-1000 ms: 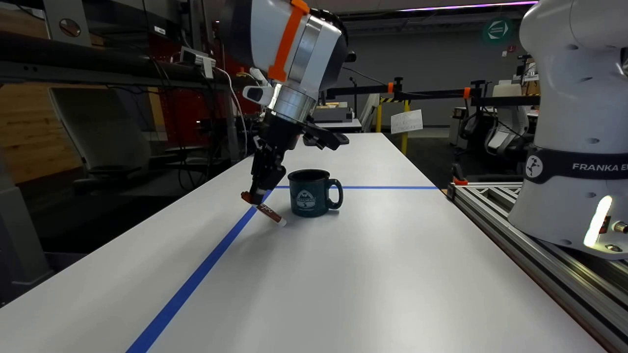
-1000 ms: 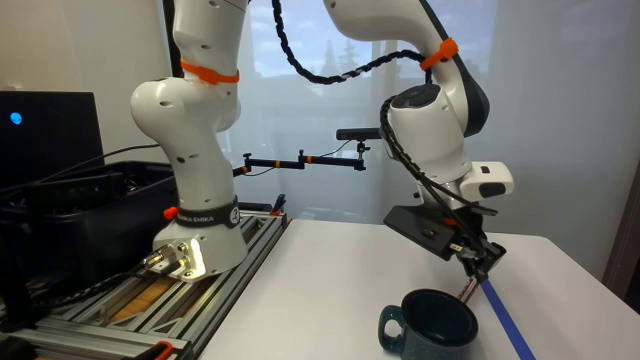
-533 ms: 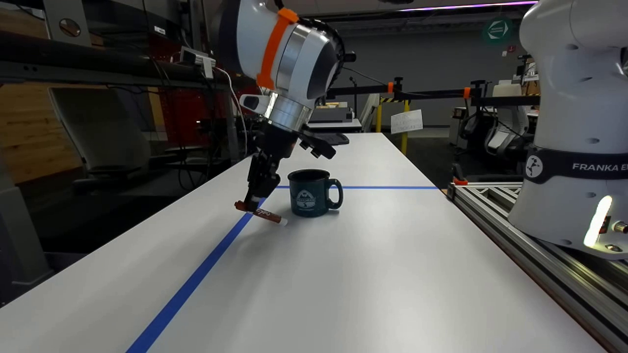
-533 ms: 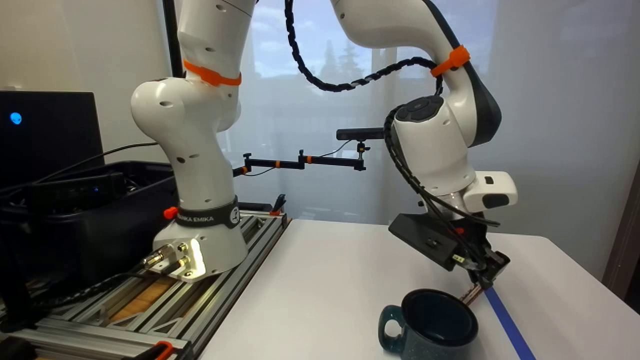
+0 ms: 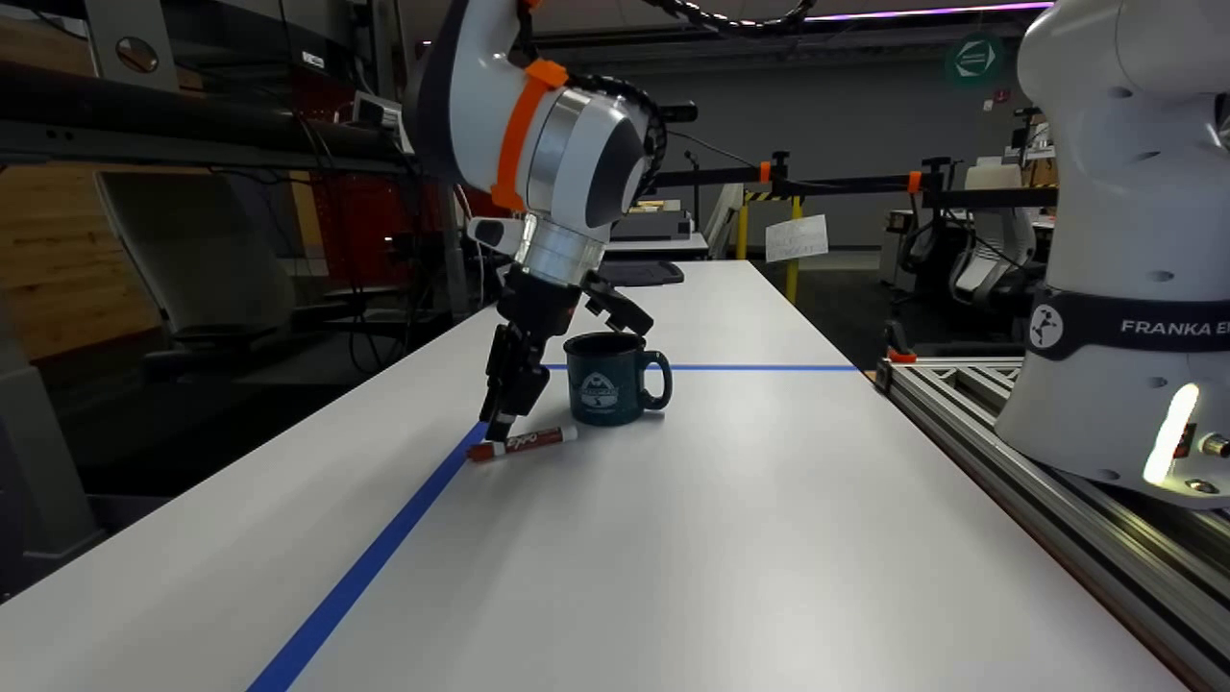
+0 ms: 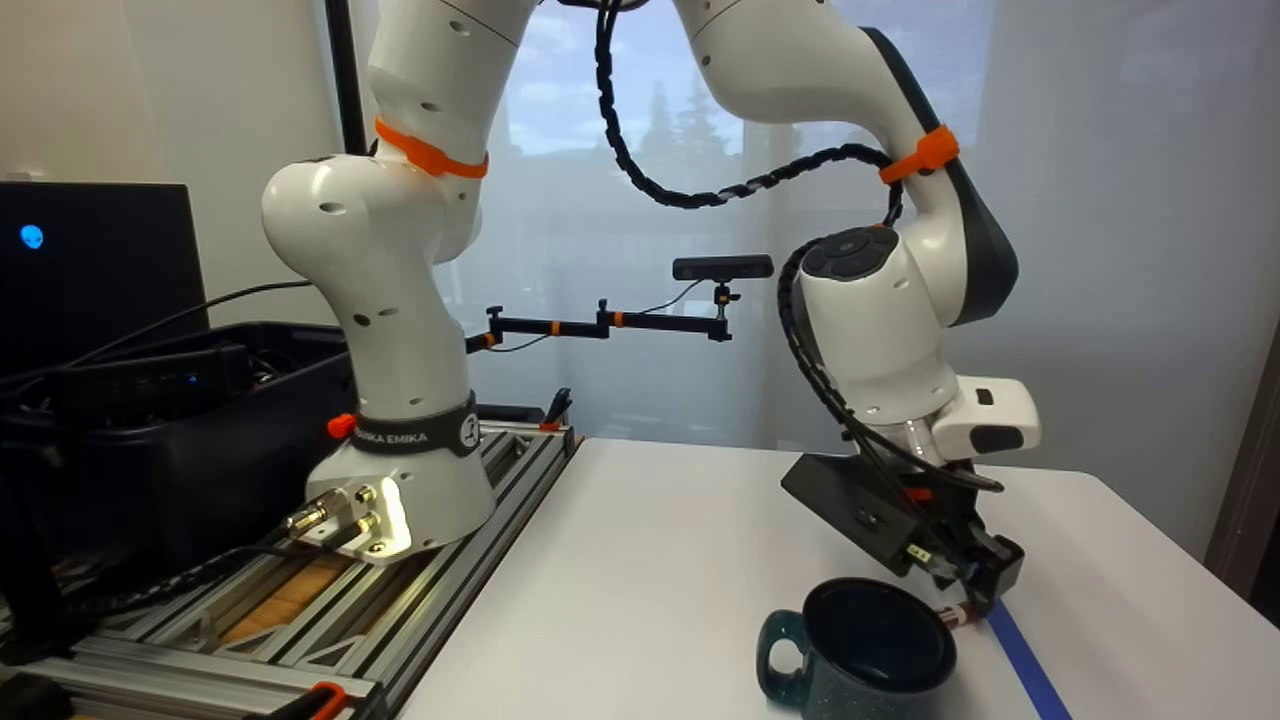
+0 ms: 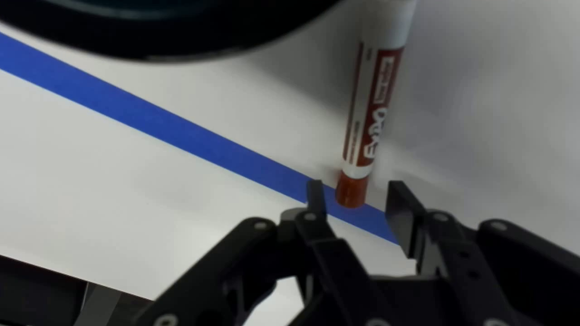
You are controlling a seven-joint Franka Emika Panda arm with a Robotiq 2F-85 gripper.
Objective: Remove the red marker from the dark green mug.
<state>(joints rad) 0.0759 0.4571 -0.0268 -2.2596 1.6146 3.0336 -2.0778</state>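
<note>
The red marker (image 5: 524, 442), with a white end and a white band, lies on the white table beside the dark green mug. It also shows in an exterior view (image 6: 957, 614), partly hidden behind the mug's rim. In the wrist view the marker (image 7: 374, 108) points away from my gripper. The dark green mug (image 5: 601, 389) stands upright; it also shows in an exterior view (image 6: 850, 700), where its visible inside looks empty. My gripper (image 7: 356, 185) is open, with its fingers apart on either side of the marker's red end and a gap on each side. In an exterior view the gripper (image 5: 496, 434) is low, near the table.
Blue tape (image 5: 384, 553) runs along the table under the marker's red end. The mug's rim (image 7: 195, 50) is close to the marker in the wrist view. A dark flat object (image 5: 644, 274) lies farther back on the table.
My gripper has come down toward the table. The marker has gone from tilted at the fingertips to lying flat on the table, and the fingers are now apart from it. The mug has not moved.
</note>
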